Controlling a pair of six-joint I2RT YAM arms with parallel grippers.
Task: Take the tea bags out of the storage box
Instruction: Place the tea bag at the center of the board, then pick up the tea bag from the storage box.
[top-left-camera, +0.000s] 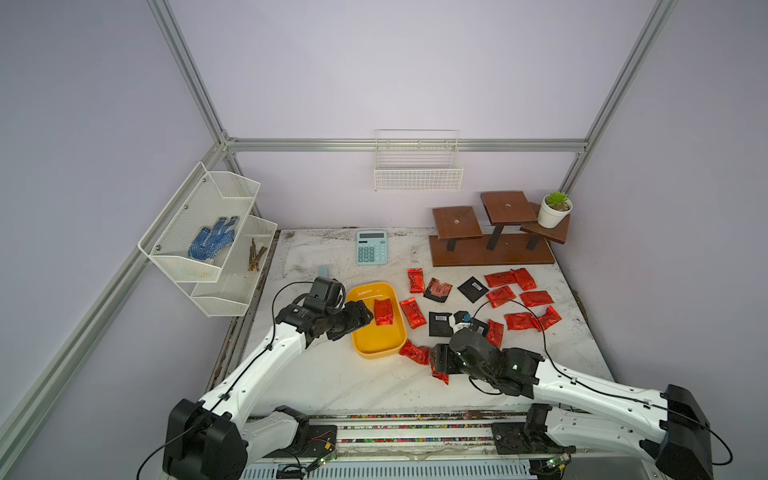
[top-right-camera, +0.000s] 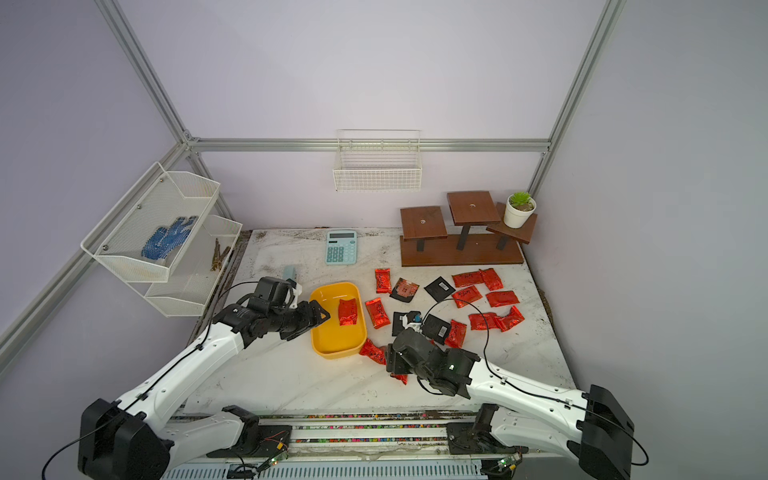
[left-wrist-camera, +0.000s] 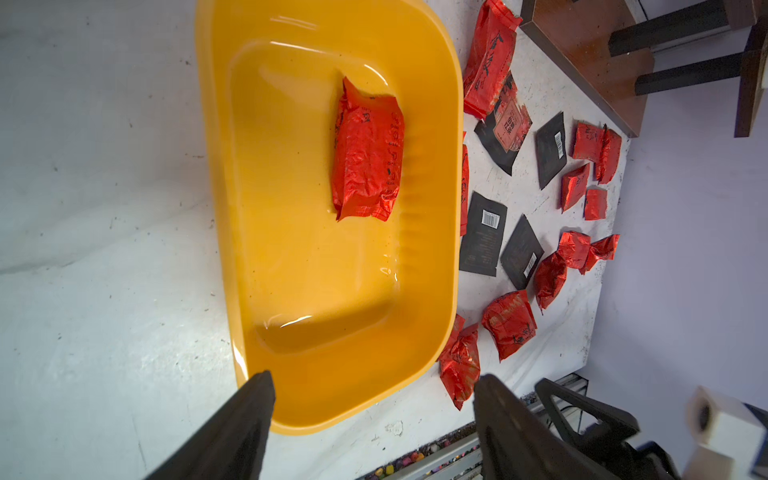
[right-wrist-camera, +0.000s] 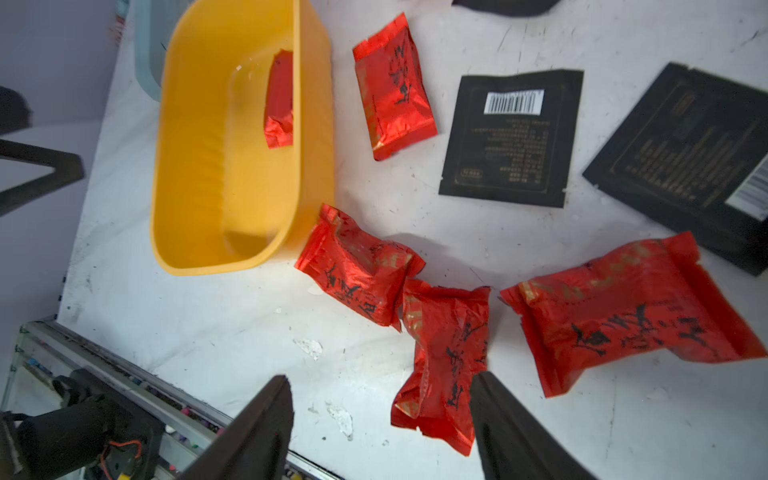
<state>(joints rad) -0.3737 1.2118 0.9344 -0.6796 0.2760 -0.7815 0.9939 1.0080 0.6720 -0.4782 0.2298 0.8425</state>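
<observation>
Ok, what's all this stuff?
Shallow plastic tub: one, yellow, middle.
Foil sachet: one, red, inside tub.
Foil sachets: about twelve, red, beside tub.
Barcode sachets: three, black, among them.
Square sachet: one, reddish-brown, among them.
Calculator: one, blue, table's back.
Wooden stand: one, brown, back right.
Potted plant: one, green, on stand.
Wire basket: one, white, back wall.
Mesh shelf: one, white, left wall, holding blue glove.
Left gripper: black, open, over tub's edge.
Right gripper: black, open, above sachets.

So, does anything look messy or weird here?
Yes. Red and black tea bags lie scattered every which way on the table beside the yellow box, some crumpled and overlapping. One red bag sits alone inside the box. The table is also speckled with dirt.
</observation>
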